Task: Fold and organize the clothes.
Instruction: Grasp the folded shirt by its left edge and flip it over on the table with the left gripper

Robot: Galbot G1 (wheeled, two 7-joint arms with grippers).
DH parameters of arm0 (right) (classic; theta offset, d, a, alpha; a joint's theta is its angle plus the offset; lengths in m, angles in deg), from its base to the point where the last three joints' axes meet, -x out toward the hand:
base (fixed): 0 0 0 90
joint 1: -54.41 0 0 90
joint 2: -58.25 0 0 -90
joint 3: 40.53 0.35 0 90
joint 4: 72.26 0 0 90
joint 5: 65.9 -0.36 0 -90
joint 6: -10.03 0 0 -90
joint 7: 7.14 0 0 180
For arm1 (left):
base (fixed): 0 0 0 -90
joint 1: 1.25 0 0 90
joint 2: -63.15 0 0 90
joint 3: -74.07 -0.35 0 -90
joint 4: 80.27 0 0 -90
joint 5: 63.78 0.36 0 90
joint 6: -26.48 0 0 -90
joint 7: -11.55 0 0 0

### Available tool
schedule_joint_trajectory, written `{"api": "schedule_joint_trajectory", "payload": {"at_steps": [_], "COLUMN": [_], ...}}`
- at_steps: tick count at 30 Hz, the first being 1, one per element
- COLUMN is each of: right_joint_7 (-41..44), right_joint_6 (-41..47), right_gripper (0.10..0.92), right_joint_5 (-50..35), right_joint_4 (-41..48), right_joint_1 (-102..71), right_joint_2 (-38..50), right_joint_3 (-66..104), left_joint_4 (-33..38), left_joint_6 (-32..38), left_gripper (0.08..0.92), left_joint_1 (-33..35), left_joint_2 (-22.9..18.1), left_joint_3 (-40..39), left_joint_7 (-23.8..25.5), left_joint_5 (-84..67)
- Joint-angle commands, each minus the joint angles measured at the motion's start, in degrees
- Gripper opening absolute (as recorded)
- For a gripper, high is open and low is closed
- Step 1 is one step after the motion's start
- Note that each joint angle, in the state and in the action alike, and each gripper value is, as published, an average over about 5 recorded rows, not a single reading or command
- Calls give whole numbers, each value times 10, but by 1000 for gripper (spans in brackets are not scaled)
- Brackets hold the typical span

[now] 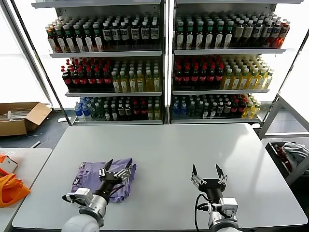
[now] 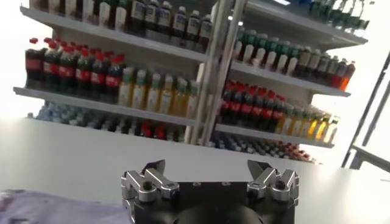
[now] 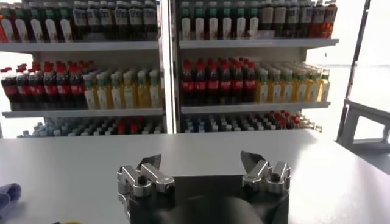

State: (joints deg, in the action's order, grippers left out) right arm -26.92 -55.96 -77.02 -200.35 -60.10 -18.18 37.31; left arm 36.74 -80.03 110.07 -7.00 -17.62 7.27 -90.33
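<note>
The left gripper hangs spread over the near right part of the shirt, pinching nothing. The right gripper is also spread and empty, over bare table well apart from the cloth. The shirt lies as a folded, slightly rumpled bundle near the table's front left. Risk: a fingertip could snag a loose layer as the left arm lifts and pull the fold open, or drag the bundle toward the near edge. Behind stand shelves of bottles, too far to matter.
</note>
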Motion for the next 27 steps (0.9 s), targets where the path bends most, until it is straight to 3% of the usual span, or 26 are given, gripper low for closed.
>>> {"api": "schedule_joint_trajectory", "payload": {"at_steps": [1,16,27], "right_joint_7": [0,1,0], "right_joint_6": [3,-1,-5], "right_gripper": [823,823,823], "right_joint_5": [-7,-6,-3], "right_joint_4": [26,30,31], "right_joint_1": [31,25,18], "right_joint_2": [6,5,0], "right_joint_3": [-10,-16,-18], "left_joint_4": [-63,-51,-87], "left_joint_6": [0,-26,-29], "left_gripper": [823,823,823], "left_joint_1": [60,61,42], "left_joint_2": [81,52,48], "left_joint_3": [204,152,117], "left_joint_7": [24,43,52], "left_joint_5": [50,-2,-18]}}
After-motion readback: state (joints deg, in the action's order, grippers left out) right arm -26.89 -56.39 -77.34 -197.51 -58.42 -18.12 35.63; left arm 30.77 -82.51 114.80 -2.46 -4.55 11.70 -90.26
